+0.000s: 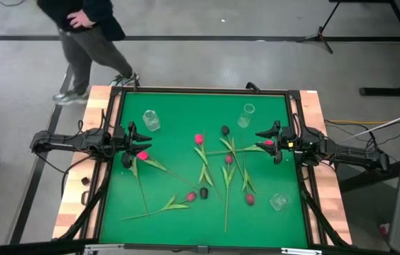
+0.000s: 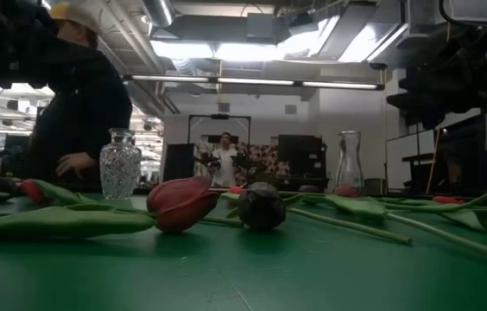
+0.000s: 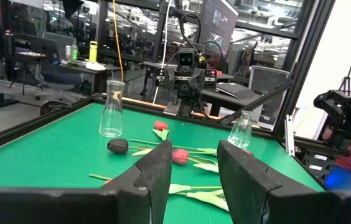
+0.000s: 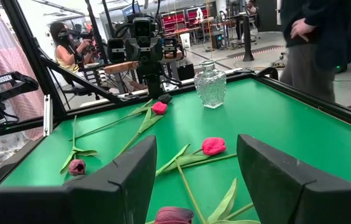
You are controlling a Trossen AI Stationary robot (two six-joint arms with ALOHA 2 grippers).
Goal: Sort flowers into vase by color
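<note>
On the left edge of the green felt worktop (image 1: 264, 219), the left gripper (image 1: 133, 138) hangs well above the surface with its two dark fingers (image 3: 157, 171) parted and nothing between them. A bright pink tulip head (image 1: 142, 155) lies just beside it on the felt, its thin green stem running toward the near edge. Near that, toward the far side, stands the cut-glass vase (image 1: 150, 120), upright and empty.

Across the middle, the artificial tulips are scattered flat on the felt: a pink head (image 1: 198, 139), a dark maroon-black bud (image 1: 225, 130) beside it, another pink one (image 1: 229, 159) among crossed stems and leaves. Closer to the near edge lie a reddish bud (image 1: 191, 196) and a dark bud (image 1: 203, 193) side by side, then a pink head (image 1: 250, 200).

A slim clear glass flask (image 1: 247, 115) stands toward the far right, and a third small clear glass vessel (image 1: 279, 202) sits near the right front corner.

On the right edge, the right gripper (image 1: 269, 139) is partly open, empty, with a pink head (image 1: 268, 142) close by its fingertips.

Beyond the far left corner, a person in dark clothes (image 1: 86, 28) stands on the floor.
</note>
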